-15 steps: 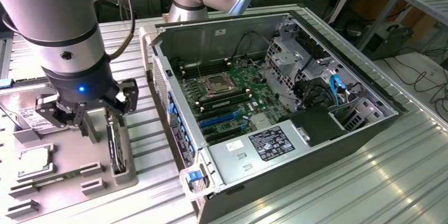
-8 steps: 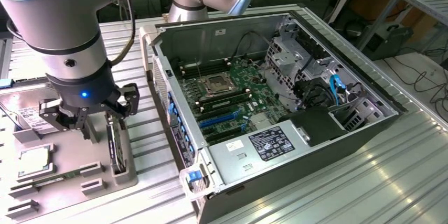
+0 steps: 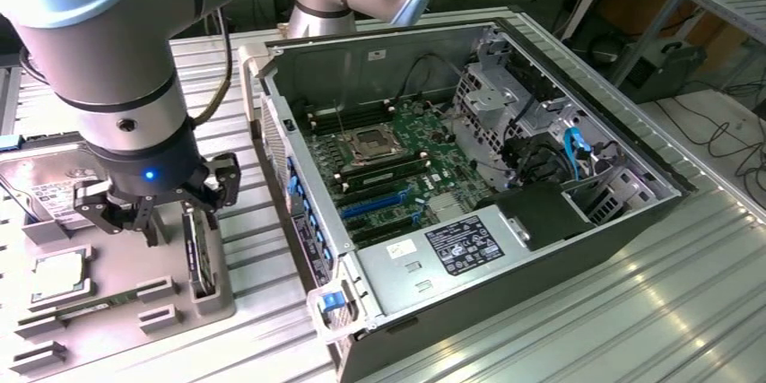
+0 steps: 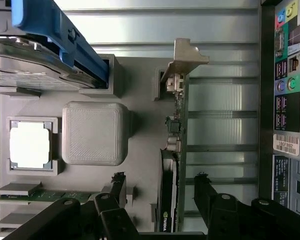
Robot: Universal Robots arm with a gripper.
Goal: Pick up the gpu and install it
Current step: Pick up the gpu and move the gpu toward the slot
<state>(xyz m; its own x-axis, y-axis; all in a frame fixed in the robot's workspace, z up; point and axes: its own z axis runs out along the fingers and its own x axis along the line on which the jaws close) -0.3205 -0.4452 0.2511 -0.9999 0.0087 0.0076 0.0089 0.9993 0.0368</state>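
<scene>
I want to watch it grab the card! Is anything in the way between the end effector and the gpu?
Nothing visible is in the way. The open end effector hangs right above the gpu, which stands on edge in its grey tray. In the wrist view its fingers sit on either side of it.

**One brand mark legible, the rest too fine**

The gpu [image 4: 172, 170] stands on edge along one edge of the grey parts tray [image 4: 140, 100]. On its black fan shroud I can make out the green Nvidia eye logo [image 4: 164, 219]. The computer case [image 4: 267, 75] has a white barcode sticker [image 4: 286, 145] on its rear panel, but the characters blur together. The black power supply label [image 3: 461, 244] and the white hard drive label [image 3: 54, 195] carry lines of print, none of them readable from here.
</scene>
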